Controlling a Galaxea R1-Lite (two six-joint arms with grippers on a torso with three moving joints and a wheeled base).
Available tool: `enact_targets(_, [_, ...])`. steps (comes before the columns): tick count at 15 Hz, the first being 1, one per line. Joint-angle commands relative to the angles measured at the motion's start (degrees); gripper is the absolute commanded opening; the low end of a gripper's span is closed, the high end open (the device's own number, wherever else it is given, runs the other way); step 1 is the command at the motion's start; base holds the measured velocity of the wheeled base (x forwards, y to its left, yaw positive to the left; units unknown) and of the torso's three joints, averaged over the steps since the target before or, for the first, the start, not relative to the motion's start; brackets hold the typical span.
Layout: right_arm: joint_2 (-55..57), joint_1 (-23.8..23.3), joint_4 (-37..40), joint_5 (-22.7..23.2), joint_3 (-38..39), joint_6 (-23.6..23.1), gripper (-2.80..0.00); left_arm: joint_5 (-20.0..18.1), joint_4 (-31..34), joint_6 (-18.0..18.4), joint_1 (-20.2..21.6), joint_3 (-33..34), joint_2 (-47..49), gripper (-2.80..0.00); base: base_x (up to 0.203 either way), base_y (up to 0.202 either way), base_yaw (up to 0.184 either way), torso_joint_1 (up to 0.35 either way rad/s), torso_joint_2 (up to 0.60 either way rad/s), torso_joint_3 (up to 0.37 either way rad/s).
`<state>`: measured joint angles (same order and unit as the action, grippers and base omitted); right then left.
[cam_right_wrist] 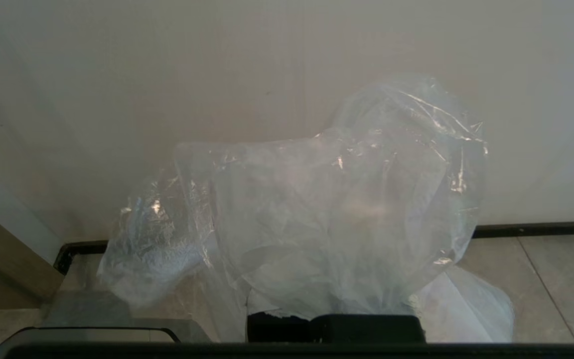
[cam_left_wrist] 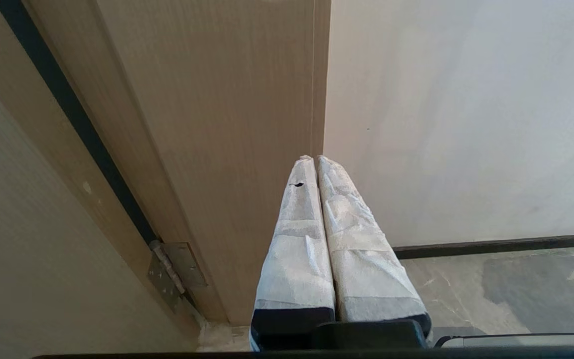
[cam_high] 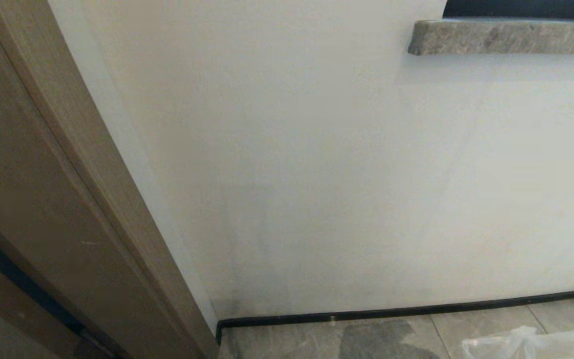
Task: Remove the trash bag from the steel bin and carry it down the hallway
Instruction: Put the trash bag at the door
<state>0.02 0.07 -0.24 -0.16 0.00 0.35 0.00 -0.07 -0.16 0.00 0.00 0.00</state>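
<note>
While our right gripper (cam_right_wrist: 334, 319) pinches the billowing trash bag (cam_right_wrist: 347, 209) shut-jawed, its flimsy, slippery film demands gathering; left gripper (cam_left_wrist: 315, 160) closed, empty.

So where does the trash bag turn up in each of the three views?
Head view: only a clear crumpled edge of the trash bag at the bottom right corner, over the floor tiles.
Left wrist view: not in it.
Right wrist view: it fills the centre, billowing in front of the camera.
Shared landmark: the dark baseboard under the pale wall.
</note>
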Motion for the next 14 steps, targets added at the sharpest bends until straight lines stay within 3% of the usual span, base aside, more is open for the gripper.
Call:
enact_targets(1, [0.06,0.01,-0.02,0.02,0.00,0.00,-2.80,0.00,-0.01,-0.01,0.07,0.00,0.00,-2.80,0.000,0.000,0.000,0.000,0.00,0.000])
enact_targets(6, [0.06,0.01,-0.02,0.06,0.00,0.00,-2.80,0.00,-0.01,-0.10,0.00,0.00,0.00,-2.80,0.000,0.000,0.000,0.001,0.00,-0.030])
enact_targets(14, [0.06,-0.07,-0.02,0.00,0.00,0.00,-2.80,0.00,-0.01,-0.28,0.00,0.00,0.00,-2.80,0.000,0.000,0.000,0.001,0.00,-0.183])
